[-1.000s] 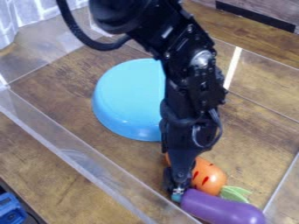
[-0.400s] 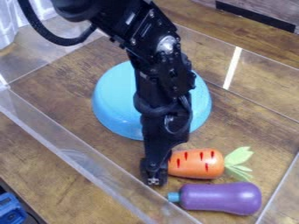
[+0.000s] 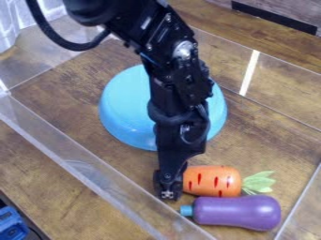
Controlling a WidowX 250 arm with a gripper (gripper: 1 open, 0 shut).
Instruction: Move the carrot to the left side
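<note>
Orange carrot [image 3: 213, 181] beside jaws [image 3: 170, 186], no readable text or labels.
Carrot on brown bench [image 3: 69, 94], just above purple eggplant [image 3: 236, 212] in view, near blue plate [image 3: 126, 108]; jaws show no wide gap, hold on carrot unclear.

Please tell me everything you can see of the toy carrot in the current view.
The toy carrot is stubby and rounded, glossy orange like plastic, with short dark red marks and a light green leafy top. It lies on its side on the brown wood-look surface, leaves toward the right of the picture, just behind the toy eggplant. Its blunt end is beside the black fingers, which partly hide it; whether they touch is unclear.
</note>
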